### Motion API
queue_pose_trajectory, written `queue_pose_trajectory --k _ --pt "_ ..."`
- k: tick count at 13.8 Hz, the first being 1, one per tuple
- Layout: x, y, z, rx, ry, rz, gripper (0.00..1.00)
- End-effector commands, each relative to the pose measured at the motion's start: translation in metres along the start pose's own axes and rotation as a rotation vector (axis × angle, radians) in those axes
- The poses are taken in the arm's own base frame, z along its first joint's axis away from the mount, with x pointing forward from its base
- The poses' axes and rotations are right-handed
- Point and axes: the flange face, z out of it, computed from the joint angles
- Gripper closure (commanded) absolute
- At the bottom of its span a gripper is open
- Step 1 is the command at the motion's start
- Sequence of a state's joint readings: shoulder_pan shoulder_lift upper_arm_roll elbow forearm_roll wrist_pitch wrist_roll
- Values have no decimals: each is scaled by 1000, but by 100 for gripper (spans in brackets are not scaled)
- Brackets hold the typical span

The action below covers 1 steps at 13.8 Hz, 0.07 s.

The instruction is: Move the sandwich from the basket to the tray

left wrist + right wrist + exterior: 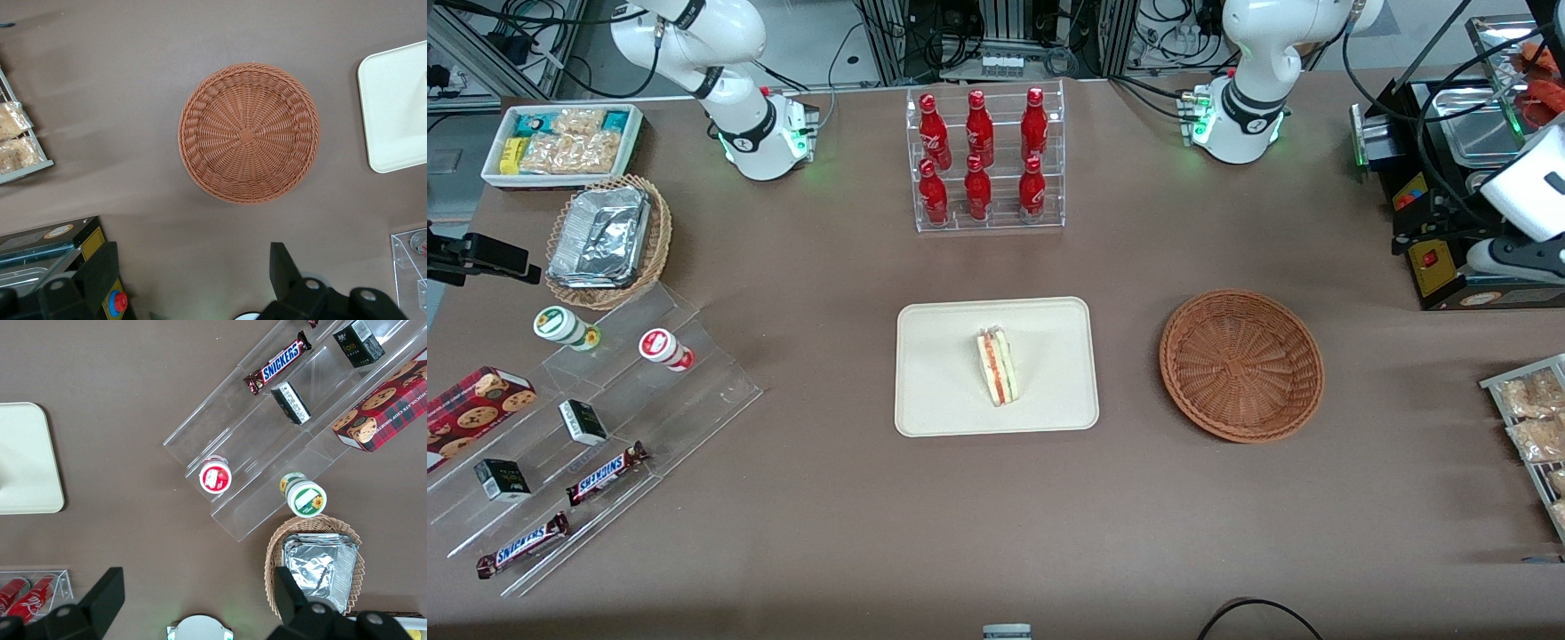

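The sandwich (pixel 997 366), a pale wedge with red and green layers, stands on the cream tray (pixel 934 373) in the middle of the table. The reddish-brown wicker basket (pixel 1241 364) is empty and sits beside the tray, toward the working arm's end. My left gripper (pixel 193 275) is open with nothing between its black fingers (pixel 285 270). It is raised high above the table near the basket (pixel 248 133), on the side farther from the front camera. A corner of the tray (pixel 397 107) also shows in the left wrist view. The left arm (pixel 1529 191) enters at the edge of the front view.
A black machine (pixel 1449 178) with a red button (pixel 120 301) stands close to the gripper. A rack of bagged snacks (pixel 1534 418) lies at the working arm's end. A clear rack of red bottles (pixel 984 160) stands farther from the front camera than the tray. Acrylic snack steps (pixel 587 427) and a foil-lined basket (pixel 609 240) are at the parked arm's end.
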State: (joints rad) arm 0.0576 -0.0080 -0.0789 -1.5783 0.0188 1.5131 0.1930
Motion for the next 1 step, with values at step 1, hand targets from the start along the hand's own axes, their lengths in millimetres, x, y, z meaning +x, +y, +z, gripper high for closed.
queue_pose_trajectory --k 1 --pt "-3 -2 0 9 -18 -66 0"
